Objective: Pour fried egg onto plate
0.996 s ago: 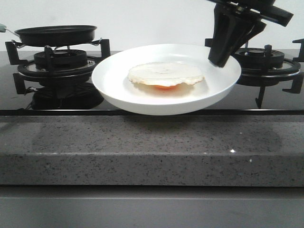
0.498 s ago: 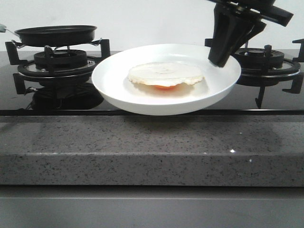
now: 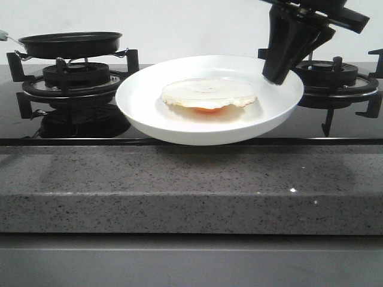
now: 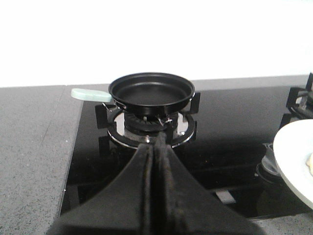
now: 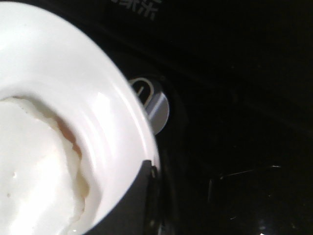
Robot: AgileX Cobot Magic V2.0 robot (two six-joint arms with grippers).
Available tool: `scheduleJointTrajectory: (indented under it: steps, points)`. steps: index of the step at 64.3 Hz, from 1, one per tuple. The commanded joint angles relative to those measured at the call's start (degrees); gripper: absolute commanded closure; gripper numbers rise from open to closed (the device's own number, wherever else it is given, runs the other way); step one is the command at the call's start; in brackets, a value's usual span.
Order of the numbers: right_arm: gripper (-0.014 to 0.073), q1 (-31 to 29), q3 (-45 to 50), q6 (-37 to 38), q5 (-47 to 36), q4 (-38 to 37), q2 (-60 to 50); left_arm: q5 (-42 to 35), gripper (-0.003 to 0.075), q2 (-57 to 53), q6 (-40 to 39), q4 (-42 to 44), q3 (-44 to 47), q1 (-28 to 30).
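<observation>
The white plate (image 3: pixel 137 98) is between the two burners at the stove's front. The fried egg (image 3: pixel 208 92) lies flat in its middle, orange showing under its front edge. My right gripper (image 3: pixel 276 76) comes down from above and is shut on the plate's right rim. In the right wrist view the jaws (image 5: pixel 150 169) pinch the plate rim (image 5: pixel 98 112), with the egg (image 5: pixel 29 171) beside them. My left gripper (image 4: pixel 155 142) is shut and empty, held back from the empty black pan (image 4: pixel 151 90). It does not show in the front view.
The black pan (image 3: pixel 70 43) with a pale green handle (image 4: pixel 90 94) sits on the left burner (image 3: pixel 72 81). The right burner (image 3: pixel 338 81) stands behind my right gripper. A stove knob (image 5: pixel 154 107) lies under the plate's rim. A grey stone counter edge (image 3: pixel 191 185) runs along the front.
</observation>
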Motion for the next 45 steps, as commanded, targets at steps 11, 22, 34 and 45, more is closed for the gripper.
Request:
scheduleJointTrajectory:
  steps: [11,22,34,45]
  points:
    - [0.0652,0.1,-1.27,-0.29,-1.17,0.93,-2.97,-6.28,0.074,-2.45,-0.53,-0.45,0.71,-0.48]
    - [0.0652,0.1,-1.27,-0.29,-0.66,1.2,-2.97,-6.28,0.074,-2.45,-0.53,-0.45,0.71,-0.48]
    - [0.0652,-0.21,-5.2,1.92,0.2,1.38,-1.03,-6.28,0.0739,-2.45,-0.53,-0.45,0.71,-0.48]
    - [0.0652,-1.49,-17.3,3.25,3.96,1.38,5.42,-6.28,0.0739,-2.45,-0.53,-0.45,0.71,-0.48]
